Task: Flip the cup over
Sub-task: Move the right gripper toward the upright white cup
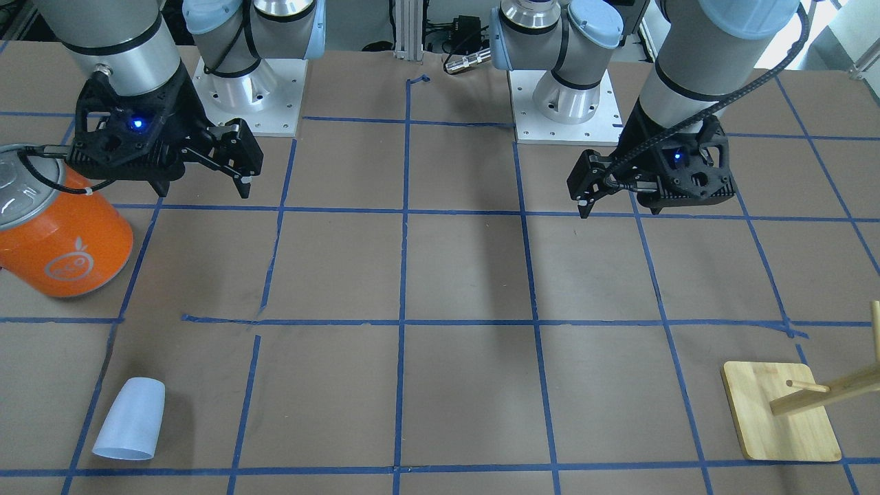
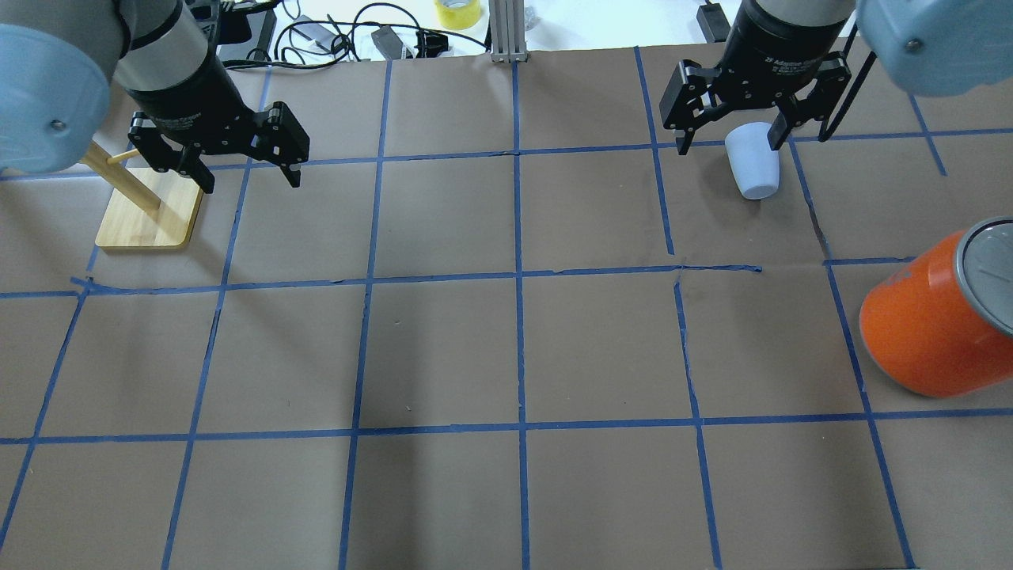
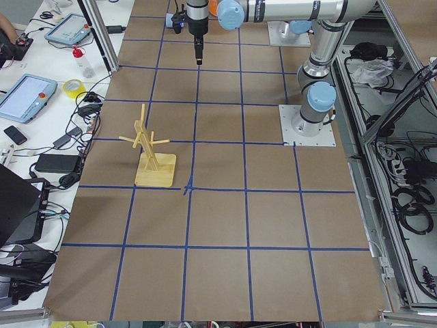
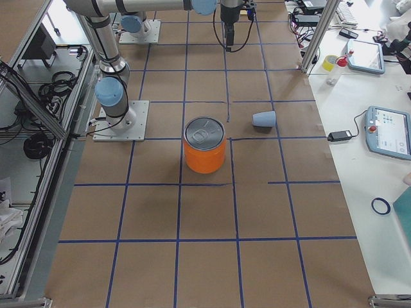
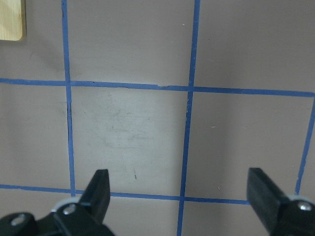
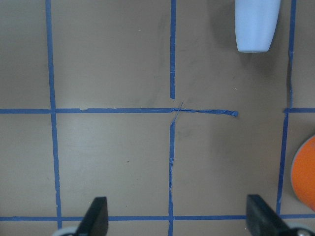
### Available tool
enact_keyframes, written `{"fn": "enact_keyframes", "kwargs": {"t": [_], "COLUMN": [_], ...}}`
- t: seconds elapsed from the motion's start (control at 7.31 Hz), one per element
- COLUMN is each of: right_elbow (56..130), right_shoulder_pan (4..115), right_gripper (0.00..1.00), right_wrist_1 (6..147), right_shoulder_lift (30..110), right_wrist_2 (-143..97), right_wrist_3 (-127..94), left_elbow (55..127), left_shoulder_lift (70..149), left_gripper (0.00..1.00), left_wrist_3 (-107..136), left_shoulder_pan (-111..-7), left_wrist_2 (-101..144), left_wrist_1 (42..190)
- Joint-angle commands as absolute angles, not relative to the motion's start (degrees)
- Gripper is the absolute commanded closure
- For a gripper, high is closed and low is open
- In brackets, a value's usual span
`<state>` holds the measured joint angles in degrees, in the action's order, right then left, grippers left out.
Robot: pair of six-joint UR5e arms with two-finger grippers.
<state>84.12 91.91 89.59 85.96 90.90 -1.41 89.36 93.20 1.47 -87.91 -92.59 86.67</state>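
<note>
Overhead exterior, upper right: the cup (image 2: 753,165) lies on its side on the worktop (image 2: 443,356), ungrasped. The right end effector (image 2: 730,144) and left end effector (image 2: 251,182) hang with fingers apart, empty. The flip seems not yet begun.

2 grey arms (image 1: 117,41), pale-blue caps (image 1: 595,20), black fingers (image 1: 240,157).
</note>
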Motion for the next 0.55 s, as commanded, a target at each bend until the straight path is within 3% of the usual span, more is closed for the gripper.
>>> {"fn": "enact_keyframes", "kwargs": {"t": [0.0,0.41], "right_elbow": [84.2,84.4], "right_shoulder_pan": [91.9,91.8], "right_gripper": [0.00,0.00], "right_wrist_1": [89.8,90.1], "right_shoulder_lift": [85.9,85.4], "right_wrist_2": [91.2,91.2], "right_wrist_3": [-1.5,-2.4], "left_elbow": [89.4,89.3], "left_shoulder_lift": [93.2,93.2], "left_gripper": [0.00,0.00], "left_wrist_3": [1.5,1.5], "left_shoulder_pan": [-87.9,-87.9], "left_wrist_2": [-92.9,-92.8], "left_wrist_1": [86.7,86.6]}}
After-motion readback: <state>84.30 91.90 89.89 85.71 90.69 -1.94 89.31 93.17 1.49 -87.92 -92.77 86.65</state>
